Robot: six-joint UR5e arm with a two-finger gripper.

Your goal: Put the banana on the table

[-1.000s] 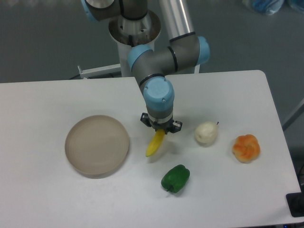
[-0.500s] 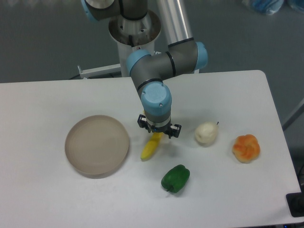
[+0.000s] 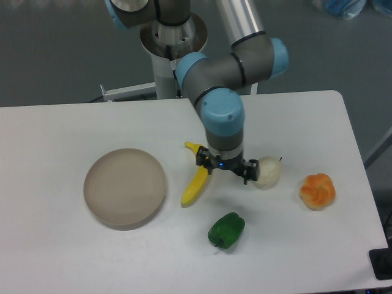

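The yellow banana lies flat on the white table, just right of the round beige plate, its stem end pointing up toward the arm. My gripper hangs to the right of the banana and apart from it, between the banana and the white fruit. Its jaws point down at the table and hold nothing; this camera sees the fingers on either side of the wrist.
A round beige plate sits left of the banana. A green pepper lies in front of it. A white fruit sits right beside the gripper, and an orange lobed fruit further right.
The banana has left the gripper and now lies on the table. The gripper has moved right and slightly up, away from it.
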